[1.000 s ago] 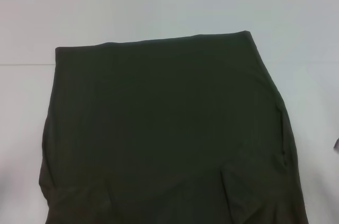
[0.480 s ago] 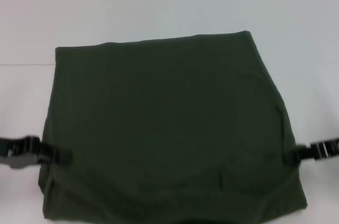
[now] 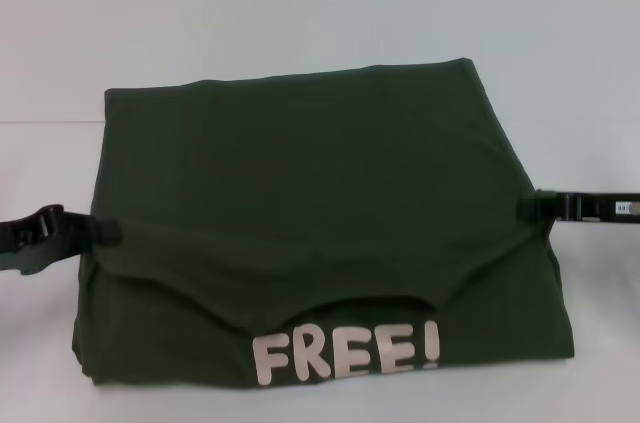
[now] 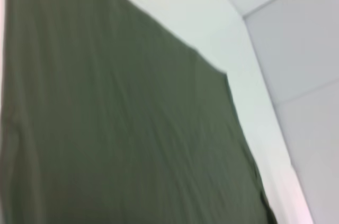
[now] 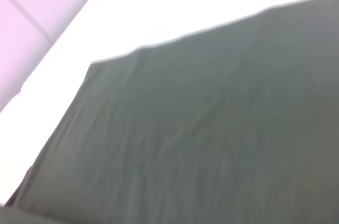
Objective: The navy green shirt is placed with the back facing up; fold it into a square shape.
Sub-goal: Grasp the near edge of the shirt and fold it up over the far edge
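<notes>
Carrying the near edge of the shirt (image 3: 300,183) toward the far side of the table (image 3: 300,3), left gripper (image 3: 108,232) and right gripper (image 3: 528,208) each pinched shut on a side edge. Best kept level and taut, then laid edge to edge, "FREE!" lettering (image 3: 345,353) showing near.

The left gripper (image 3: 108,231) reaches in level from the left side and meets the left edge of the navy green shirt (image 3: 310,183) — its fingertips are pinched on the cloth. The right gripper (image 3: 526,207) comes in level from the right, clamped on the shirt's right edge — slightly farther up it than the left.
</notes>
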`<state>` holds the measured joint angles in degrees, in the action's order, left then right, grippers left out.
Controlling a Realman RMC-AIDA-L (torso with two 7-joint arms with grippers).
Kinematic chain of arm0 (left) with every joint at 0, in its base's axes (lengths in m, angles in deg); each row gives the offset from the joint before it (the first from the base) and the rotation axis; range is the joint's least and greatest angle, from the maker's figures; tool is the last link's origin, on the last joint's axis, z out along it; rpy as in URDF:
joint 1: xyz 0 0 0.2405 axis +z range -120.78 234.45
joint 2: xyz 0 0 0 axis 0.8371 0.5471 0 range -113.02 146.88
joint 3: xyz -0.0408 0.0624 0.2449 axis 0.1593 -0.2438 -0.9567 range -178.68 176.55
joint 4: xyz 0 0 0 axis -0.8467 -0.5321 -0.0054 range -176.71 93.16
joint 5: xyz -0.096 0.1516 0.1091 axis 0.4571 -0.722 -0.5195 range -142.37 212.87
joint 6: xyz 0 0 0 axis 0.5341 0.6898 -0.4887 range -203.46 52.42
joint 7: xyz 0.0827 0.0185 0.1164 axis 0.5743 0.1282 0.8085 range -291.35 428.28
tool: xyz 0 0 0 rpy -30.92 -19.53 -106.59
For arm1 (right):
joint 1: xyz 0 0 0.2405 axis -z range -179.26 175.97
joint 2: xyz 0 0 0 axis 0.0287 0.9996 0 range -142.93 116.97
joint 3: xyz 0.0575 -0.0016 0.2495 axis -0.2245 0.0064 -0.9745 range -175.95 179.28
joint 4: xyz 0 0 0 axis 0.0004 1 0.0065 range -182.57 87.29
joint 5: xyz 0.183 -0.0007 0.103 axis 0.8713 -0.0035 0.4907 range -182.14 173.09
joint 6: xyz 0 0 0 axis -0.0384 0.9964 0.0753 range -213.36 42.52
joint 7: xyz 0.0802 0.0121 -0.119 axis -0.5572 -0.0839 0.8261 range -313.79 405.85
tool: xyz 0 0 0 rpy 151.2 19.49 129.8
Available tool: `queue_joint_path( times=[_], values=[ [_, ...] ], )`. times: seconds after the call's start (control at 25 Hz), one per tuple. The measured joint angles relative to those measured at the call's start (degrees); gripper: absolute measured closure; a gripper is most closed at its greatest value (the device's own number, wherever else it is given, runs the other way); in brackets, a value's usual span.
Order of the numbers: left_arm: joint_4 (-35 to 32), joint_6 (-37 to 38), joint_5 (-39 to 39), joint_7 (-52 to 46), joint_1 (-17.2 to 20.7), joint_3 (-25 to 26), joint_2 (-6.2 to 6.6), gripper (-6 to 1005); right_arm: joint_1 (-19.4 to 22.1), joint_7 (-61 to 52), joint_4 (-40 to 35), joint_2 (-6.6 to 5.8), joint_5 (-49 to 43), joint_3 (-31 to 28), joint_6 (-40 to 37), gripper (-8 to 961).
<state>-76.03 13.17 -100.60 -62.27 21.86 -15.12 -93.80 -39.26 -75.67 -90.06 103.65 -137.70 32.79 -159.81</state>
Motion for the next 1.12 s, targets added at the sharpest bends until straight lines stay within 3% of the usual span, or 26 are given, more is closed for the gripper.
queue_joint_path(
  times=[0.2,0.4,0.68,1.12],
  values=[
    [0.02,-4.05,4.0,1.97,0.17,-0.03,-2.15,970,0.03,2.07,0.19,1.29,3.65,-0.08,6.55,923],
    [0.06,-6.49,6.95,3.1,0.18,-0.04,-3.07,970,-0.23,3.48,0.2,2.35,5.87,0.27,11.17,923],
    [0.16,-7.93,11.49,4.85,0.26,-0.09,-3.52,970,-0.53,4.52,0.18,2.55,10.11,0.32,13.61,922],
    [0.26,-17.82,13.0,10.7,-0.6,-0.25,-7.7,970,-1.48,5.91,4.2,2.92,10.31,3.02,20.11,922]
  ],
)
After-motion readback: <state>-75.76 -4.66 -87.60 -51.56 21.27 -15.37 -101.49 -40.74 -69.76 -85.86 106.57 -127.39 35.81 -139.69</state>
